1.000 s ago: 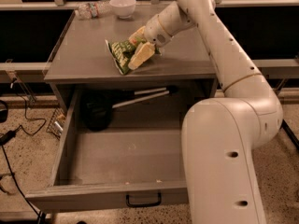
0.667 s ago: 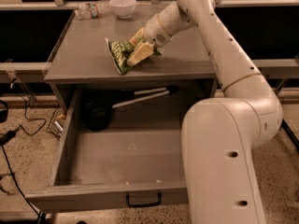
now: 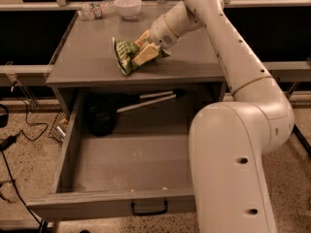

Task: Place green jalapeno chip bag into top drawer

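The green jalapeno chip bag [image 3: 125, 56] lies on the flat top of the grey cabinet [image 3: 82, 57], near the front edge and roughly at the middle of its width. It is a small, crumpled foil packet, dark green with paler green print, a whitish seam along its left edge and a yellow-orange patch toward its right end. The bag looks tilted, with its right end raised and its left lower corner down on the surface. The gripper [image 3: 145, 47] comes in from the upper right at the end of the white arm [image 3: 228, 47] and sits right on the bag's right end. Its cream fingers [image 3: 146, 55] are closed in on the bag, one across the front face and the other behind the upper edge, pinching the foil between them. Below, the top drawer [image 3: 112, 202] is pulled far out, its black pull handle [image 3: 149, 208] on the front panel. At its back lies a black ladle [image 3: 101, 120] with a silver shaft. A white bowl [image 3: 129, 6] stands and a clear plastic bottle [image 3: 95, 10] lies on its side at the cabinet's rear edge.
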{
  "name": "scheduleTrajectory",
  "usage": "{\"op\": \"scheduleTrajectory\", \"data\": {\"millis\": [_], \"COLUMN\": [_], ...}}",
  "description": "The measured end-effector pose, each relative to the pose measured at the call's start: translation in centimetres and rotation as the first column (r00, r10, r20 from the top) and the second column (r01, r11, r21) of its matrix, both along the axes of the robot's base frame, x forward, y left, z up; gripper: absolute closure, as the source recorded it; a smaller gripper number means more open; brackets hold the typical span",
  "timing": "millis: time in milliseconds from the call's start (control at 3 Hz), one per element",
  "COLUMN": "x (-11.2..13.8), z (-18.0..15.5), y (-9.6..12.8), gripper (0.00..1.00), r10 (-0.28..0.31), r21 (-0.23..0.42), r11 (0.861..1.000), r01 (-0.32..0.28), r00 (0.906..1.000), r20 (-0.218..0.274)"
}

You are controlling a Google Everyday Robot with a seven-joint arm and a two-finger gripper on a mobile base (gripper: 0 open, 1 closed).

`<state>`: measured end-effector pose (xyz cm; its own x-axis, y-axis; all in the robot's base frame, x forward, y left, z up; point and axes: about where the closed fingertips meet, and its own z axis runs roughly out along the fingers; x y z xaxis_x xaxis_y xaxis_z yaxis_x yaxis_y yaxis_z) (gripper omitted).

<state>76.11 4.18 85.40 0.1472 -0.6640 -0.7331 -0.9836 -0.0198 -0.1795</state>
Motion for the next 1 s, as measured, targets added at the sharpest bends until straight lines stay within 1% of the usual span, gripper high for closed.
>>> {"op": "scheduleTrajectory", "data": {"millis": [333,667,1000], "x": [-1.3,-2.8,-5.8], "z": [1.3,2.9,5.2], "y": [-0.1,-0.3,-1.9], "gripper": [1.00,1.00,1.00], "r10": [0.007,0.012,-0.019], "r21": [-0.007,-0.022,-0.029], "r11": [1.000,1.000,0.999], "r01": [-0.007,-0.012,0.020], "r00": [0.9999,0.9999,0.9997], "r20": [-0.013,-0.005,0.015]}}
